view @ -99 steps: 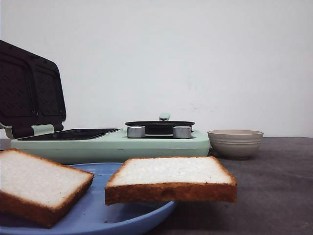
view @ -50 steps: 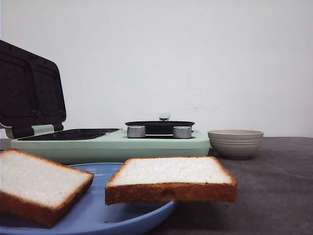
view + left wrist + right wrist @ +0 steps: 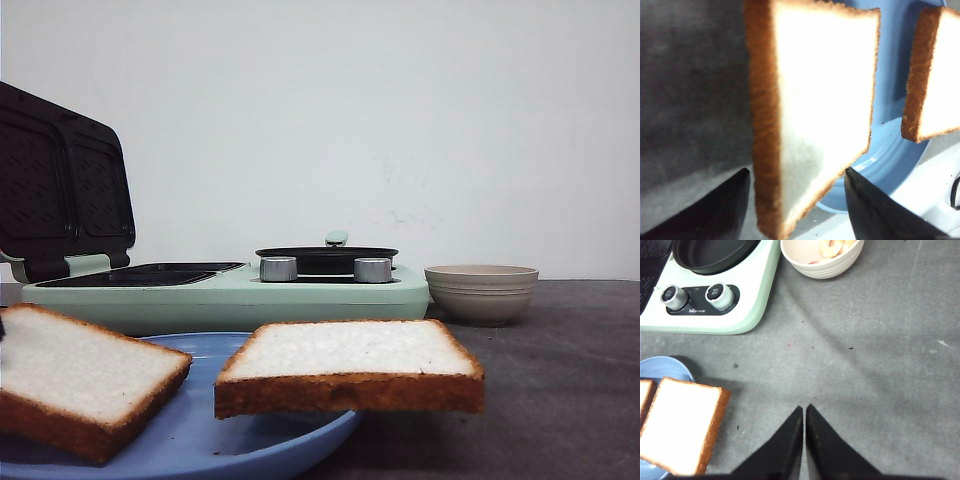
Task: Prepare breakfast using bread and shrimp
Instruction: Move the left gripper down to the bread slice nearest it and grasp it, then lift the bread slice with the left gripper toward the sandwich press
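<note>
Two bread slices lie on a blue plate [image 3: 250, 440]: the left slice [image 3: 80, 380] and the right slice [image 3: 350, 350], which overhangs the plate's rim. In the left wrist view my left gripper [image 3: 796, 172] is open, with one black finger [image 3: 730, 200] on each side of a corner of the left slice [image 3: 815, 90]. The other slice [image 3: 940, 80] lies beyond it. My right gripper [image 3: 805, 407] is shut and empty over bare grey table, beside the overhanging slice [image 3: 682, 425]. The shrimp [image 3: 830, 247] shows as pale orange pieces inside the beige bowl [image 3: 825, 265].
A mint-green breakfast maker [image 3: 230, 295] stands behind the plate, with its dark grill lid [image 3: 60, 185] raised at the left. A black pan [image 3: 325, 255] sits on its right half above two silver knobs [image 3: 720, 295]. The beige bowl [image 3: 480, 290] is to its right.
A thin dark sliver has come into the front view at the far left edge, beside the left slice. Nothing else has moved.
</note>
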Controlling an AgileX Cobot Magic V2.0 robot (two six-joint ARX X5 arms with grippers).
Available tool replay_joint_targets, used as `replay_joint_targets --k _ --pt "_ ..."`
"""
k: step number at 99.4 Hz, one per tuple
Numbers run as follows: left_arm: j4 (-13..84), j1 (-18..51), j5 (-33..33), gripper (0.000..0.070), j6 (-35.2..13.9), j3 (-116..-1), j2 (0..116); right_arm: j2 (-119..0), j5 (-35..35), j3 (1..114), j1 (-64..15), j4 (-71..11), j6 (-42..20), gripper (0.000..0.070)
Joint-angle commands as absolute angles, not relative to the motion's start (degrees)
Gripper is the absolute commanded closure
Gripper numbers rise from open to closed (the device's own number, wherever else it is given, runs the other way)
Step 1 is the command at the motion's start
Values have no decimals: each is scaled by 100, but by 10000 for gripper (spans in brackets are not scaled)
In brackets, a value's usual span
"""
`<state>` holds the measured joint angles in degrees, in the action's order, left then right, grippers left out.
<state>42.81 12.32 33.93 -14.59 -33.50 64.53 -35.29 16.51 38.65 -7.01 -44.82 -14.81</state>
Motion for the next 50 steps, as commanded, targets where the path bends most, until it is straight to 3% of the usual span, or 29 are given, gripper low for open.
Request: replay_joint_targets --k 1,14,26,50 --pt "4191 1286 3450 388 -1441 -3433 6563 -3546 1671 3955 -698 -4466 -1417 697" --pt "4071 1326 3450 419 -1441 -3433 6626 -3546 1671 3955 -698 -4469 -1417 697" --pt "4051 1326 3448 694 -1431 -3433 6628 -3546 1671 3955 -698 -4469 -1417 697" --pt "4018 1326 3430 700 -1396 -3433 6628 -3546 1671 3953 -698 -4471 -1420 697"
